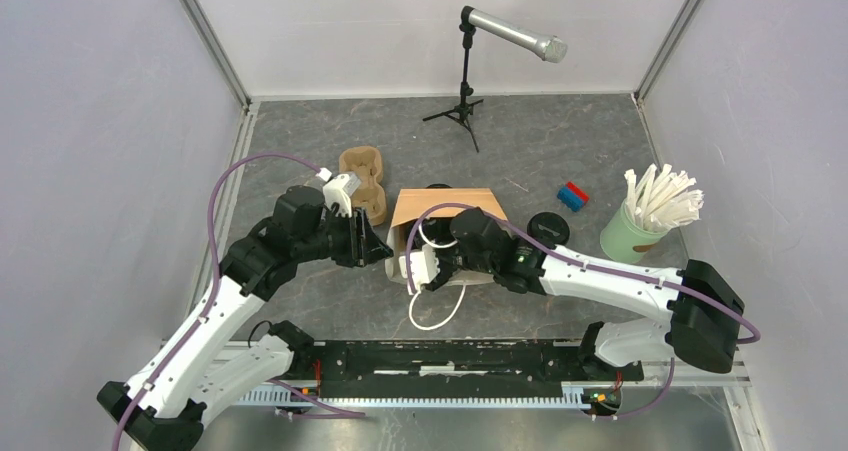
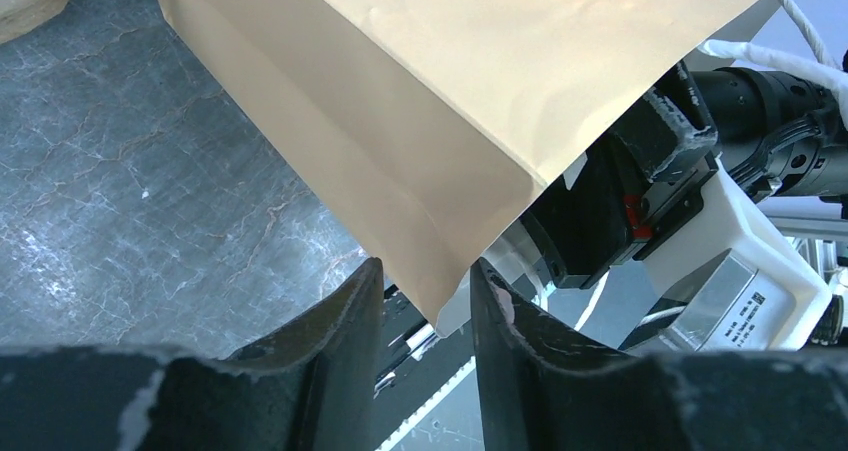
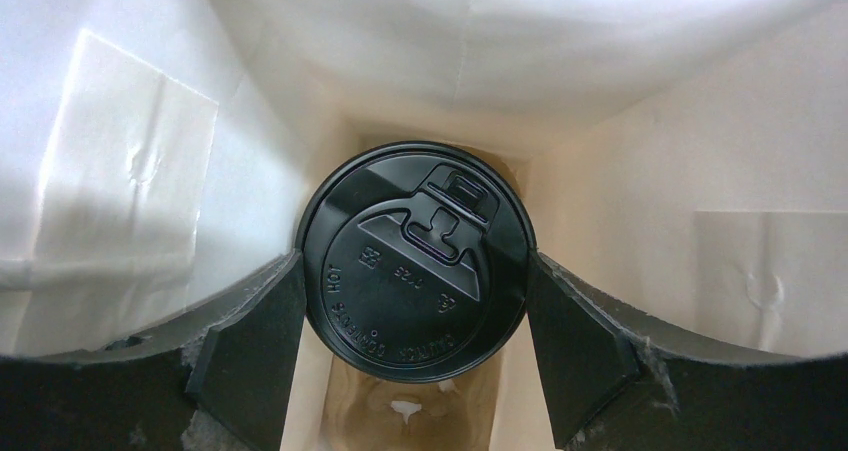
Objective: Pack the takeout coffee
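A takeout coffee cup, seen as its round black lid (image 3: 418, 261), sits deep inside a brown paper bag (image 1: 442, 204). My right gripper (image 3: 415, 301) reaches into the bag, and its fingers (image 3: 255, 331) press the lid's rim from both sides. The cup's body is hidden under the lid. A second black-lidded coffee (image 1: 548, 228) stands on the table just right of the bag. My left gripper (image 2: 425, 281) is at the bag's near left corner (image 2: 450, 316). Its jaws stand apart, and the corner hangs loose between them.
The brown cardboard cup carrier (image 1: 363, 181) lies left of the bag. A pale green cup of white straws (image 1: 640, 229) stands at the right. A blue and red block (image 1: 573, 196) and a microphone stand (image 1: 464, 96) are further back. White cables loop near the bag's mouth.
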Available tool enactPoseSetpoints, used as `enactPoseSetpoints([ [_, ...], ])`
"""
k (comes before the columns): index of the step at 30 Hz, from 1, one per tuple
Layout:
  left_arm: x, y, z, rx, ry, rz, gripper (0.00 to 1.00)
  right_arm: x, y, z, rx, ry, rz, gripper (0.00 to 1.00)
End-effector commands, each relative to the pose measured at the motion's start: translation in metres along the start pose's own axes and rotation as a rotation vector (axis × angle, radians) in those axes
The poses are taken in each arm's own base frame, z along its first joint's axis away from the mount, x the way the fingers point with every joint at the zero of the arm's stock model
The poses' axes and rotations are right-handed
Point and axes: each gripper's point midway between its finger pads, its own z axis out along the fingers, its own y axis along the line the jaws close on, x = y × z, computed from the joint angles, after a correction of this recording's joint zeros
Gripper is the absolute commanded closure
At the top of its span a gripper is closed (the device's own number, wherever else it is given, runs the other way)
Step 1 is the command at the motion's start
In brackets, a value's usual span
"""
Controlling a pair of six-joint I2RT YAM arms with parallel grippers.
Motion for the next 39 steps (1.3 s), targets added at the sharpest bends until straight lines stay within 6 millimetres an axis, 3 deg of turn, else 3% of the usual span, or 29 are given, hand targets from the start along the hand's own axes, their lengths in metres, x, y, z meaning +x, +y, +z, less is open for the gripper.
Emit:
enactPoseSetpoints([
  [1,-0.012,-0.006,0.000,0.005,-0.047,-0.042,0.54,-0.013,-0.031,-0.004,0.110,-0.051,-0.013,0.38],
  [10,-0.012,-0.003,0.009,0.002,-0.037,-0.040,0.52,-0.016,-0.033,0.000,0.115,-0.064,-0.016,0.39],
  [15,-0.014,-0.005,0.009,0.017,-0.042,-0.017,0.88,-0.014,-0.037,0.004,0.126,-0.065,-0.020,0.39],
  [18,-0.011,-0.007,0.009,0.034,-0.024,-0.001,0.97,-0.013,-0.043,0.008,0.129,-0.074,-0.018,0.39],
  [31,0.000,-0.005,0.013,0.051,0.019,0.028,0.98,0.005,-0.035,0.017,0.102,-0.043,-0.064,0.39],
  [39,-0.002,-0.006,0.015,0.053,0.030,0.028,0.98,0.006,-0.028,0.022,0.069,-0.059,-0.094,0.39],
])
